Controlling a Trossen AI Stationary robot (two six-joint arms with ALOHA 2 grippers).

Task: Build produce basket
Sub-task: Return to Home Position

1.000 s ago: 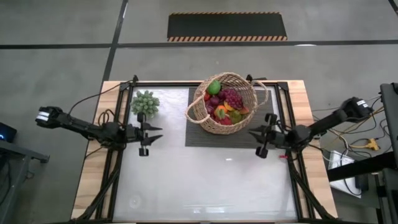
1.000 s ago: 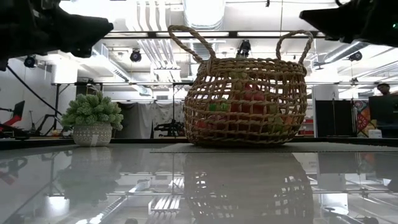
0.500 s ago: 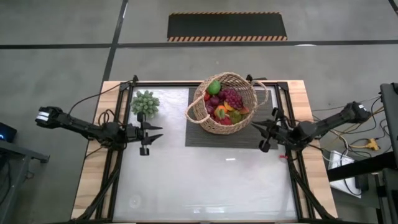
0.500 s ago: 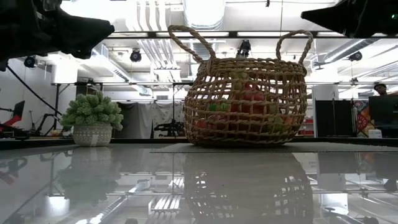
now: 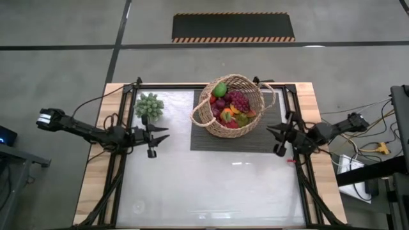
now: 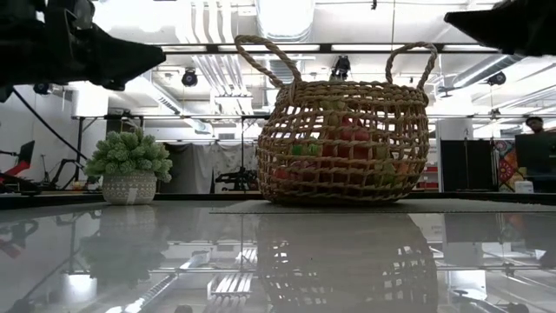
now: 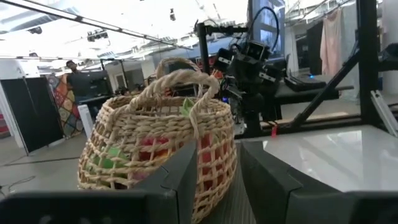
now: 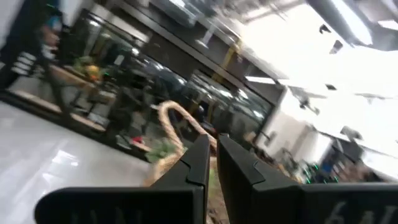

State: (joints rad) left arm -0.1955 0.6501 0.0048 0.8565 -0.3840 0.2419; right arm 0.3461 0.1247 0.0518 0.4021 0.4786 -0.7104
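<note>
The round woven basket (image 5: 229, 106) stands with its bottom on a dark mat (image 5: 203, 137) at the table's far middle. The produce (image 5: 229, 105) lies inside it: a green apple (image 5: 220, 89), red grapes (image 5: 239, 100) and other small fruits. My left gripper (image 5: 156, 142) hovers open to the basket's left, above the table, with nothing between its fingers; its wrist view looks at the basket (image 7: 161, 149). My right gripper (image 5: 273, 135) hovers shut near the mat's right end, to the basket's right, holding nothing. Both show high in the low view, left gripper (image 6: 130, 56) and right gripper (image 6: 495, 22).
A small potted plant (image 5: 149, 105) stands at the far left, beyond my left gripper. The glossy white tabletop (image 5: 211, 185) stretches between the mat and the near edge. Black frame rails (image 5: 121, 128) run along both sides of the table.
My right gripper has drawn back toward the table's right edge, away from the basket, and has stayed shut. My left gripper has turned a little in place. The basket and the produce have not moved.
</note>
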